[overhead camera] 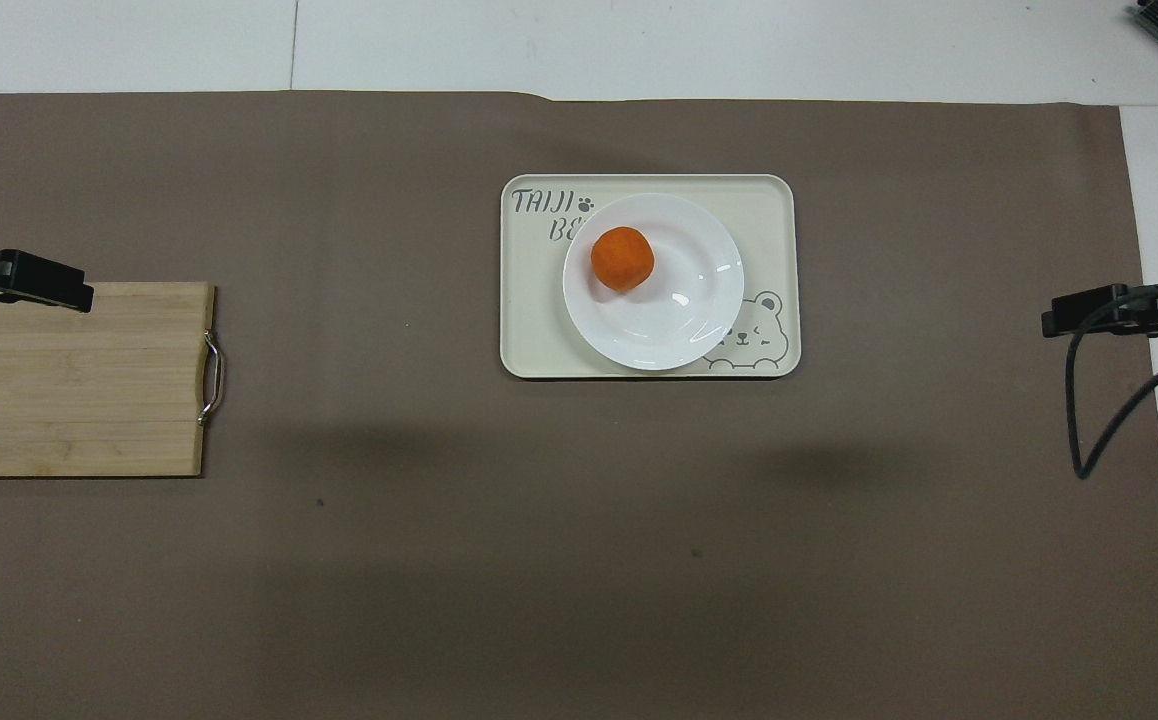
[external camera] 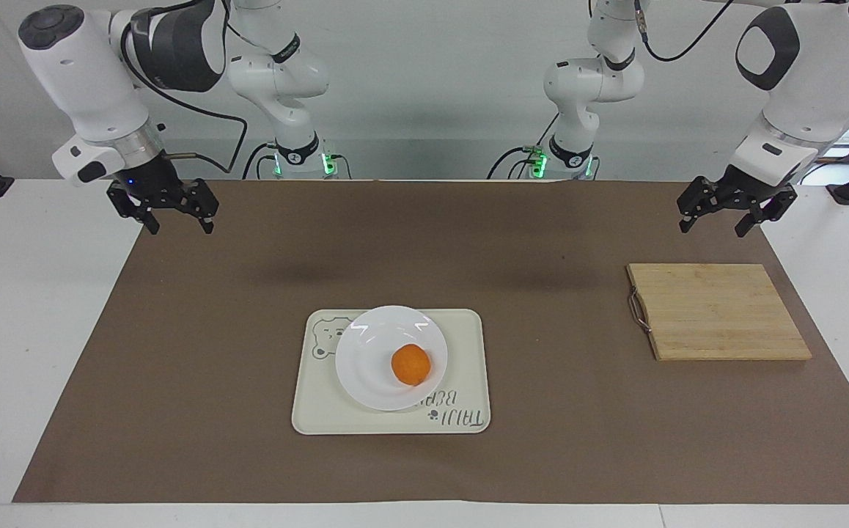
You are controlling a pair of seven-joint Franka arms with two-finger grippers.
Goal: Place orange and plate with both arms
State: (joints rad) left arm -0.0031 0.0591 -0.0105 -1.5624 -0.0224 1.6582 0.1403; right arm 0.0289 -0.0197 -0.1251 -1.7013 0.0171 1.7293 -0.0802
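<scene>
Orange (external camera: 410, 364): resting on the plate (external camera: 373, 352), frame centre — placement looks done.
End effectors: left (external camera: 727, 213), right (external camera: 168, 211) — both wide, empty.

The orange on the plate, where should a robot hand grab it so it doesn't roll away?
Probably from straight above, fingers closing on the widest middle of the orange. It is round and sits loose on the plate, so a sideways push could roll it, and the raised rim blocks a low approach. Nothing covers its top.
</scene>
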